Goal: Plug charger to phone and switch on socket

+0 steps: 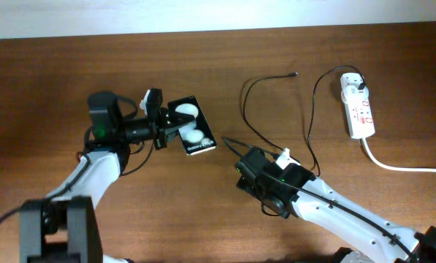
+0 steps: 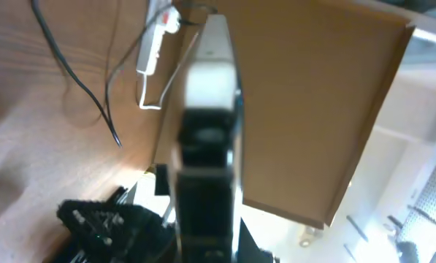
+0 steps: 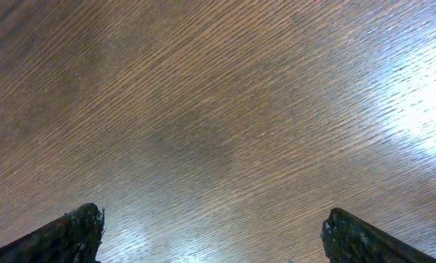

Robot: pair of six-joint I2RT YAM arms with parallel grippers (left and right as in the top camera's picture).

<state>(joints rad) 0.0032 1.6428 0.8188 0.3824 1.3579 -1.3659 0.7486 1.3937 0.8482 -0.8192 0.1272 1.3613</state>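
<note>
The Galaxy box lid, black with white circles printed on it, is gripped at its left end by my left gripper (image 1: 172, 124). In the left wrist view the lid (image 2: 209, 95) shows its broad brown inner face beside the jaws. The charger's black connector tip (image 1: 296, 74) lies free on the table at the back, also in the left wrist view (image 2: 117, 142). Its thin cable loops to the white plug head (image 1: 356, 82) sitting in the socket (image 1: 360, 111), a white strip at the far right. My right gripper (image 1: 250, 174) is open and empty, pointing down at bare wood (image 3: 214, 226) right of the lid.
The socket's thick white cord (image 1: 400, 167) runs off to the right edge. The black cable's loops (image 1: 312, 131) lie between the right arm and the socket. The socket (image 2: 152, 50) and the right arm (image 2: 101, 226) also show in the left wrist view.
</note>
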